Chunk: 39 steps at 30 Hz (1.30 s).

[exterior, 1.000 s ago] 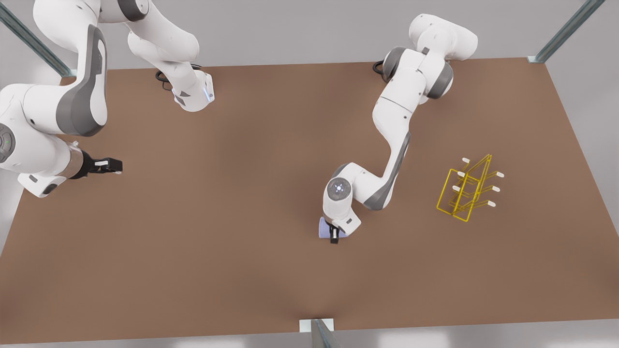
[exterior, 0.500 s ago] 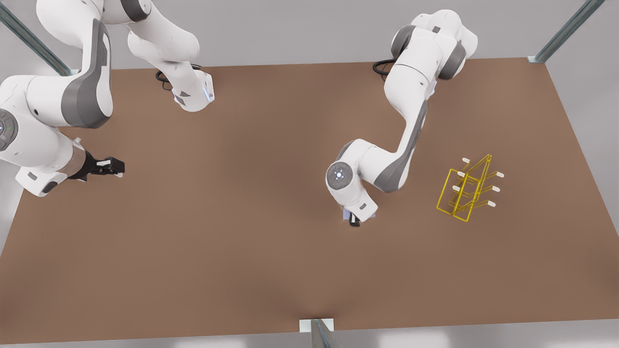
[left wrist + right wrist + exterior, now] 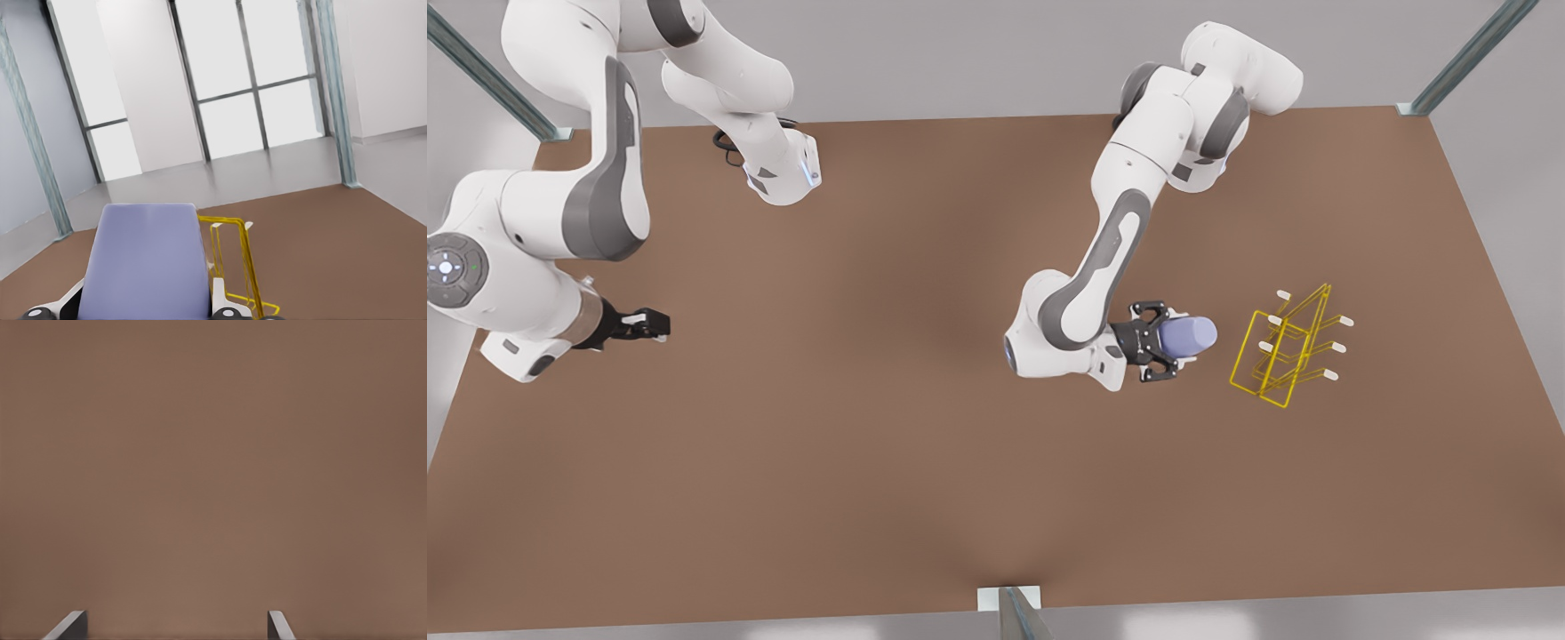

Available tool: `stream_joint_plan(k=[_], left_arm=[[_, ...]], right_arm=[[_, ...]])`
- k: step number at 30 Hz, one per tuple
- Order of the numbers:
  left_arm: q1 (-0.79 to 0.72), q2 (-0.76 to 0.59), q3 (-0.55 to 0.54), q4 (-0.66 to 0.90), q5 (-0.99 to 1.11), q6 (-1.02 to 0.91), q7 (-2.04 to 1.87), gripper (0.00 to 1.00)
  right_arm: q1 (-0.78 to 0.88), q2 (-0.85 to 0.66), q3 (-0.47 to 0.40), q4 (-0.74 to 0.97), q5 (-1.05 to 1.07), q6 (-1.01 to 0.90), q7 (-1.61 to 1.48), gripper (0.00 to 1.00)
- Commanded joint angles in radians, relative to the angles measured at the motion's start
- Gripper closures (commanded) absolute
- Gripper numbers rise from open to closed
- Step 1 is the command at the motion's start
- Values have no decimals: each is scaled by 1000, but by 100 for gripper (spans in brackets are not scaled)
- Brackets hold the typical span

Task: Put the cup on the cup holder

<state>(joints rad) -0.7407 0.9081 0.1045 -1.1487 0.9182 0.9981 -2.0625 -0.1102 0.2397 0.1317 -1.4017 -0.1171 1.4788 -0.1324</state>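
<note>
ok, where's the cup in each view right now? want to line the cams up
Front view: the cup lies sideways in the left gripper, just on the front view's left of the cup holder, not touching it.
Left wrist view: the cup sits close up between the fingers, the holder's yellow wires behind it.
Right wrist view: bare brown table; the right gripper waits open.
Shared landmark: the cup holder.
</note>
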Motion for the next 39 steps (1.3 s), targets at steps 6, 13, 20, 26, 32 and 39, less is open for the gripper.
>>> stream_joint_plan(k=[6,13,20,26,32,39], left_arm=[[104,3,1,0,133,1,28,20],[158,3,-8,-91,156,159,-110,20],[182,2,-3,-120,171,182,-122,20],[172,-60,-9,-251,186,197,-197,20],[161,-78,-22,-302,185,200,-266,20],[162,-112,-20,-378,200,228,-300,20]], right_arm=[[7,-5,2,-7,13,17,2,0],[6,0,59,21,20,147,-13,0],[9,35,80,16,14,224,-7,0],[-11,-36,78,21,13,193,-10,0],[-35,-158,78,-121,25,215,-7,0],[-42,-163,80,-138,23,224,0,0]])
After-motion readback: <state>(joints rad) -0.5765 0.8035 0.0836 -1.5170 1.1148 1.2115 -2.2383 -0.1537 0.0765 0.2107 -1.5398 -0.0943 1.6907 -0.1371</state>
